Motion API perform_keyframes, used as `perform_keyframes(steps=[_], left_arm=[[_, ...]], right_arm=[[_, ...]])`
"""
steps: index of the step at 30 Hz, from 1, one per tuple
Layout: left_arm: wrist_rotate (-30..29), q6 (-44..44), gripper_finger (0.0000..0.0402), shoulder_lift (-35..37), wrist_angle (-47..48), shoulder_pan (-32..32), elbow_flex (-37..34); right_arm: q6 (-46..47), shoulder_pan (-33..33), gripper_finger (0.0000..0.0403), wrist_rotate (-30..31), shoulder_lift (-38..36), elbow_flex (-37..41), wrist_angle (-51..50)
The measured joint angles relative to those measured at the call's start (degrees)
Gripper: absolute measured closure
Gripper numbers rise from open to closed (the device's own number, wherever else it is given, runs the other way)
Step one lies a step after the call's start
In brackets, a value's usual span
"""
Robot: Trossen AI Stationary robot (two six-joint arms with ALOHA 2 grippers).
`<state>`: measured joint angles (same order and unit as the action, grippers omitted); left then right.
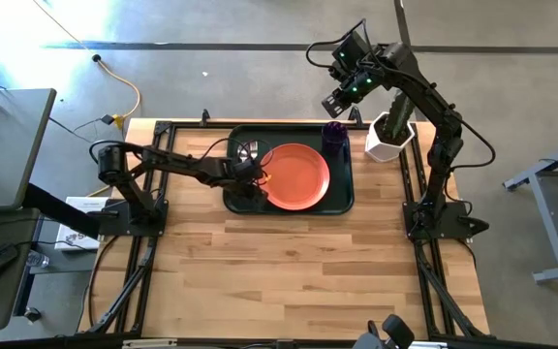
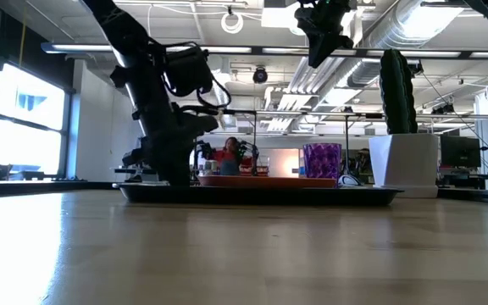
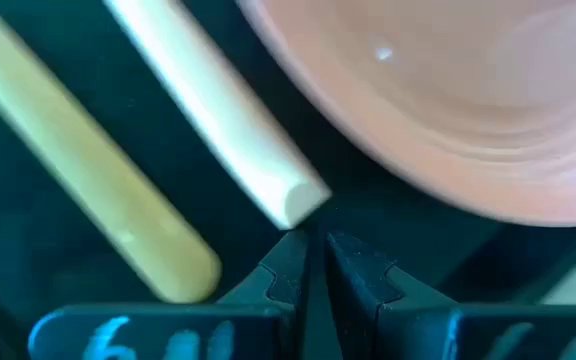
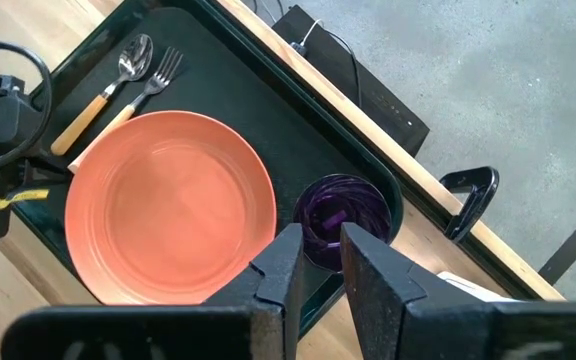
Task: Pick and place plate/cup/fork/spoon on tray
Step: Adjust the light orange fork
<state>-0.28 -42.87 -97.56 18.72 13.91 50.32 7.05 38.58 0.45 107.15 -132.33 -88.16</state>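
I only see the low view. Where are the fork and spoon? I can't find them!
Observer: The spoon and fork lie side by side on the tray, beside the plate.
Operator: Which arm is up high?
Observer: The right gripper, open, hangs above the cup.
Operator: And the low one?
Observer: The left gripper is down at the handle ends, next to the plate.

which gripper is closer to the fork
Left. The left gripper is low over the tray, right at the handle end of the fork. The right gripper hangs high beyond the tray's far edge, above the cup.
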Motion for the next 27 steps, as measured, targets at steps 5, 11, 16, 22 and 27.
perform_keyframes(steps=[5, 11, 16, 22, 27], left_arm=[[0.14, -0.04, 0.0376, 0.0, -0.27, -1.22, 1.69], [-2.08, 0.07, 0.0376, 0.0, 0.0, -0.68, 2.17], [-2.28, 1.03, 0.0376, -0.02, 0.11, 0.72, 2.17], [-1.38, 2.05, 0.0376, -0.02, 0.19, 1.14, 2.17], [-1.66, 2.21, 0.0376, -0.02, 0.83, 1.08, 2.17]], right_arm=[[0.0, 0.0, 0.0339, 0.0, 0.0, 0.0, 0.0], [0.0, 0.01, 0.0339, 0.0, 0.0, 0.0, -0.03], [0.0, -0.01, 0.0339, -0.02, 0.0, 0.0, -0.03], [0.0, -0.01, 0.0339, -0.01, 0.0, 0.0, -0.03], [0.0, 0.01, 0.0339, -0.02, 0.0, 0.0, -0.03]])
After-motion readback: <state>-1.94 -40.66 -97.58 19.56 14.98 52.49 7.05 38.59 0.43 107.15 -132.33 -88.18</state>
